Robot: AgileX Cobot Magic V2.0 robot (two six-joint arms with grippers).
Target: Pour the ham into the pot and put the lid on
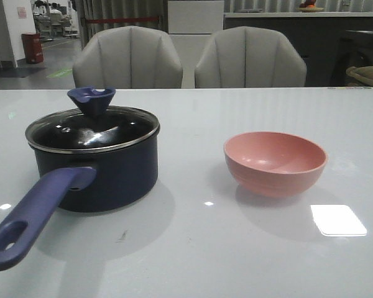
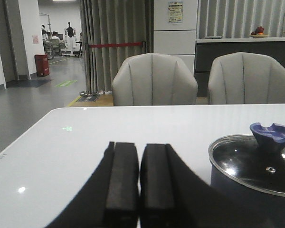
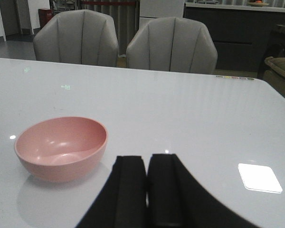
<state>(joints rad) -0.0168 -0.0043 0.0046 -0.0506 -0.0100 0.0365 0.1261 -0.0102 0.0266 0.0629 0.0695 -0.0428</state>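
Counting one pot (image 1: 105,167) | one lid (image 1: 92,127) on it | one bowl (image 1: 275,162) | both claws together, empty

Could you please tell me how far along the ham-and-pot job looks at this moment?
It looks finished. The lid sits on the pot, and the bowl is empty with no ham visible, though the glass is too dark to confirm ham inside. Nothing is in hand: the left pincer and right pincer are shut, empty, and clear of both. Nothing obvious remains.
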